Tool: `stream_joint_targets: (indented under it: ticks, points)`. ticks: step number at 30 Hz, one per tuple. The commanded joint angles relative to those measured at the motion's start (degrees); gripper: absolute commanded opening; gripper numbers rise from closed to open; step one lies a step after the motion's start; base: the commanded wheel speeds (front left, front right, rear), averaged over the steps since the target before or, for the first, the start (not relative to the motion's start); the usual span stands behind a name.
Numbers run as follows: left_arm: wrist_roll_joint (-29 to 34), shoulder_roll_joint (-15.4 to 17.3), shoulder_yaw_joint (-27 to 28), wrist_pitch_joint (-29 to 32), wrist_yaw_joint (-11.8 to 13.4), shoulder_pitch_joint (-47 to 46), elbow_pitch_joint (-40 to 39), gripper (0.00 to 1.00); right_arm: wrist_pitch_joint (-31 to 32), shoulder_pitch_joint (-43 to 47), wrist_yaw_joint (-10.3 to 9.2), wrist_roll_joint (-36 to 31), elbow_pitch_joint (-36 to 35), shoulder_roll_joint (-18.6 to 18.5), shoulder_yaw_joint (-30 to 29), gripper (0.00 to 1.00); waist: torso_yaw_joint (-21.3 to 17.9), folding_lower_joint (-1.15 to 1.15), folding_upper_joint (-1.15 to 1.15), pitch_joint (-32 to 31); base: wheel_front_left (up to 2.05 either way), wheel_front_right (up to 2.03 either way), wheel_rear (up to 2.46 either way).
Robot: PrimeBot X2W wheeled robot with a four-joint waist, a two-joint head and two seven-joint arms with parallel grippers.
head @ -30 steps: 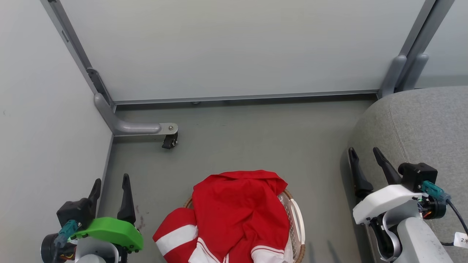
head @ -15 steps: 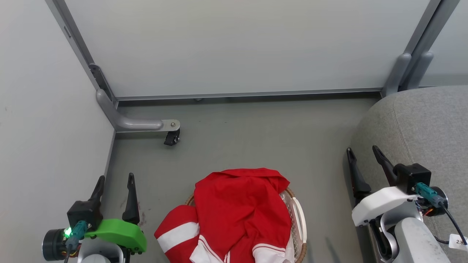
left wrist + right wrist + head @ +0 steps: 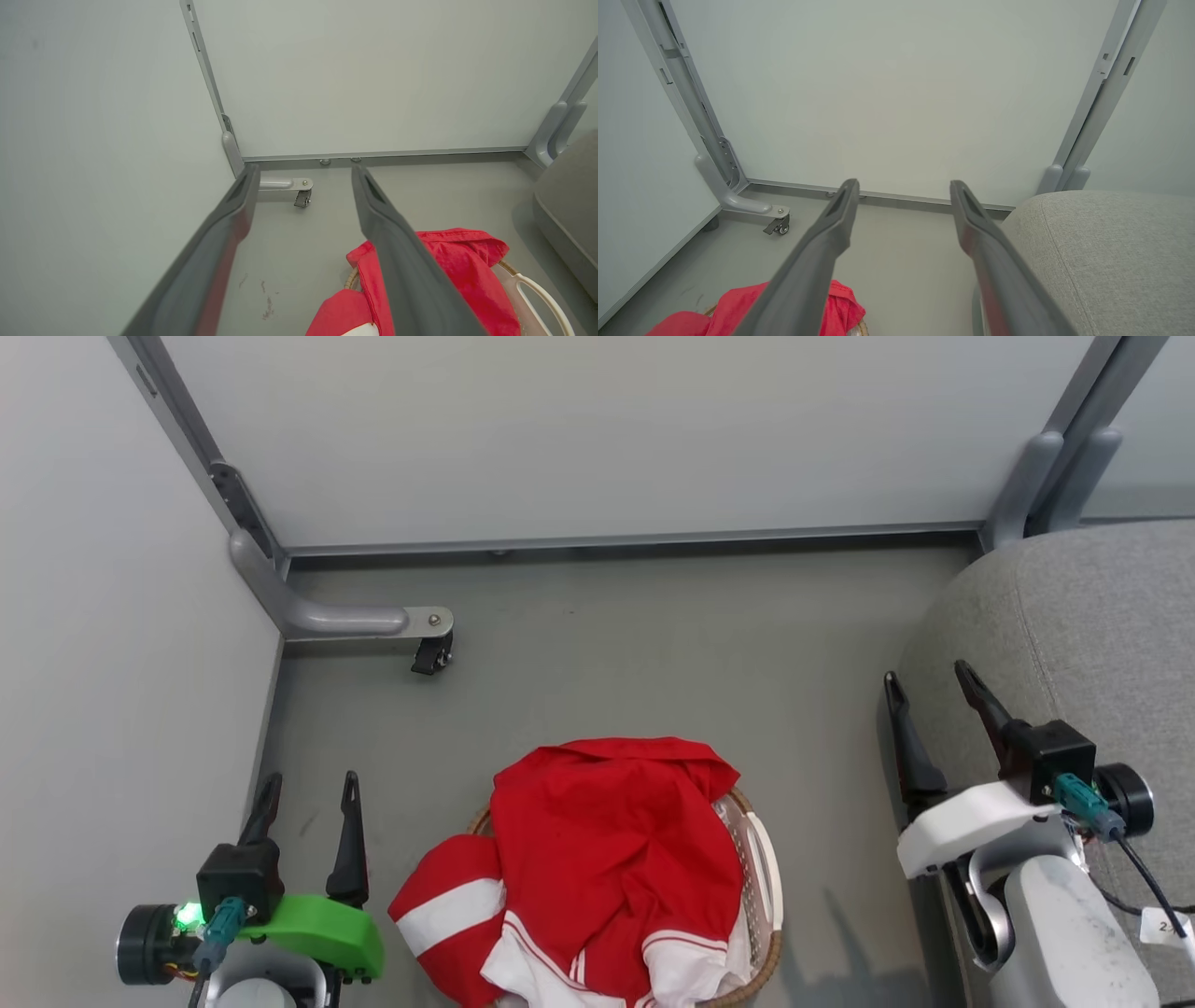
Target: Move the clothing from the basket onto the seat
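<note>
Clothing (image 3: 607, 849) is to be carried to the seat (image 3: 1102, 635), the largest thing in sight, a grey woven cushion at the right of the floor (image 3: 653, 653) and apart from the pile. Next in size, the basket (image 3: 764, 873) is stood on the floor between the two arms. The red garments are heaped in it, mounded above the rim, and a white-banded part is spilled over its left edge. The fabric is judged light, soft and limp, not fragile. It can be expected to sag and trail when lifted, and one piece may be dragged along with another. A hold is best taken on the raised fold at the top of the mound, where cloth can be pinched without the basket wall being caught. The left pincer (image 3: 313, 778) is held open to the left of the basket, with nothing between its fingers. The right pincer (image 3: 926, 672) is likewise spread wide and empty, just beside the seat's edge. White bands and cuffs are shown by the head view. Faint reddish marks on the floor are brought out by the left wrist view, and the seat's stitched seam and weave by the right wrist view. Smallest, a caster (image 3: 429, 658) is seen at the far left.
</note>
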Motion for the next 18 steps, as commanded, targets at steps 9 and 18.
stream_joint_targets:
  ticks: [9, 18]
  points:
    - [3.6, -0.4, -0.4, -1.3, -1.7, -6.2, 2.8, 1.00, -1.3, -6.5, -0.02, -3.1, -5.2, -0.2, 2.3, 1.00, -4.0, 0.00, 0.00, 11.6, 0.00, 0.00, 0.00]
    - [1.7, 0.3, -2.2, -1.1, -2.5, -13.3, 6.3, 1.00, -1.2, -12.5, -0.03, -0.7, -11.6, -0.2, 4.5, 1.00, -8.0, 0.00, 0.00, 22.4, 0.00, 0.00, 0.00]
